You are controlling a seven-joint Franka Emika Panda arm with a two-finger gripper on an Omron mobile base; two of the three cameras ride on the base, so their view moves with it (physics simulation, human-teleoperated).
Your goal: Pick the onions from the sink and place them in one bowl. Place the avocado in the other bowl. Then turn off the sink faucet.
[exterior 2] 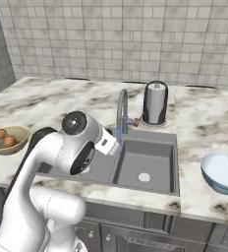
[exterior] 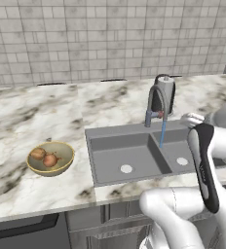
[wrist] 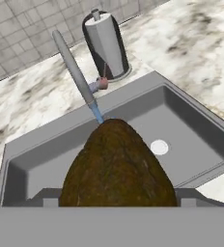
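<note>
One avocado (wrist: 116,166) is seen close against the hand camera, held between the part-open jaws of the gripper above the sink (wrist: 191,116). It is judged firm, light and rough-skinned, best clamped across its broad middle. Farther off, water runs from the sink faucet (wrist: 73,67), and both onions (exterior: 44,157) lie in the yellow bowl (exterior: 61,165).

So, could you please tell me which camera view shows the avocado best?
The hand view: the avocado sits large and close between the claw's finger tips, above the sink, its brown, rough skin plain to see. In the left and right base views the arm covers the claw, so I cannot make the avocado out there.
</note>
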